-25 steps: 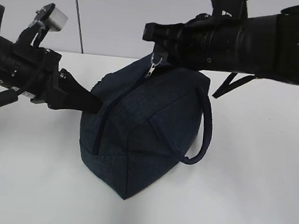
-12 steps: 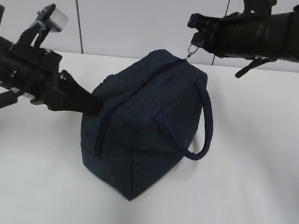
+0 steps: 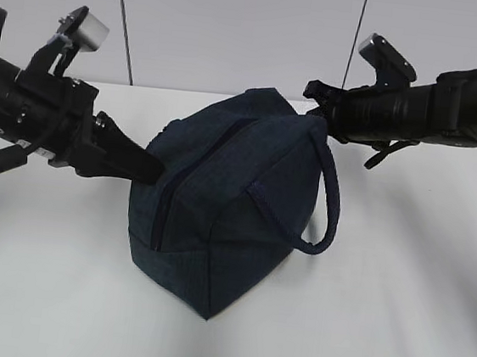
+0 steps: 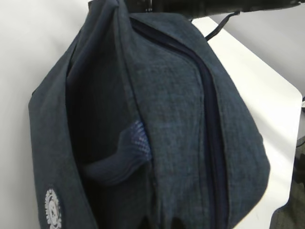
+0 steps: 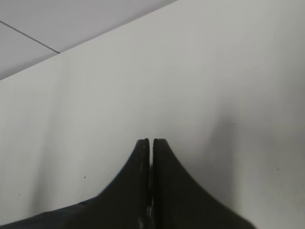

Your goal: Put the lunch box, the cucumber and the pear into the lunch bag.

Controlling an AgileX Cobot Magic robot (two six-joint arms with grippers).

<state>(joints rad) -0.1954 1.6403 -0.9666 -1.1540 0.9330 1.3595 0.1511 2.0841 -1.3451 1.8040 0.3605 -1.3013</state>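
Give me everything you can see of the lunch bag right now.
The lunch bag is a boxy dark navy bag of woven-looking fabric, resting on the white table. Its zipper looks closed along the top and down the near end. A looped cord handle hangs on its right side. The left gripper pinches fabric at its left end; the right gripper sits shut at its upper right corner.

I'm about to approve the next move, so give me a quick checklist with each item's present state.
1. Lunch bag upright on the table: ok.
2. Zipper run fully shut: ok along the stretch in view; the far end cannot be seen.
3. Left gripper pinching the bag's end fabric: ok.
4. Right gripper shut at the bag's far top corner: ok; whether it holds the pull, cannot tell.
5. Lunch box, cucumber and pear inside: cannot tell, none is in view.
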